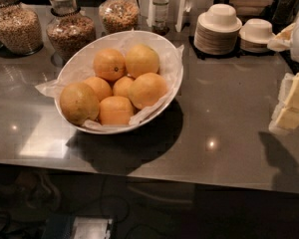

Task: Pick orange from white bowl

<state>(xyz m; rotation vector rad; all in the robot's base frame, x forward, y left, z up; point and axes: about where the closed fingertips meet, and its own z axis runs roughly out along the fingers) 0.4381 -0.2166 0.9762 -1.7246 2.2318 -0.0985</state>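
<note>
The white bowl (pixel 162 108) is wide and oval, lined with crinkled white paper, and stands left of centre on the grey counter. It holds several oranges. The orange (pixel 78 102), the largest and a duller yellowish-tan, lies at the bowl's front left against the rim. Smaller, brighter oranges (pixel 142 59) fill the rest of the bowl. My gripper (pixel 291 106) shows as pale blocks at the right edge of the camera view, above the counter and well to the right of the bowl. It touches nothing and casts a shadow on the counter.
Three glass jars of grains (pixel 70 31) stand behind the bowl at the back left. A bottle (pixel 160 9) stands at the back centre. Stacks of small white bowls and plates (pixel 218 29) stand at the back right. The counter's front edge (pixel 139 172) runs below the bowl.
</note>
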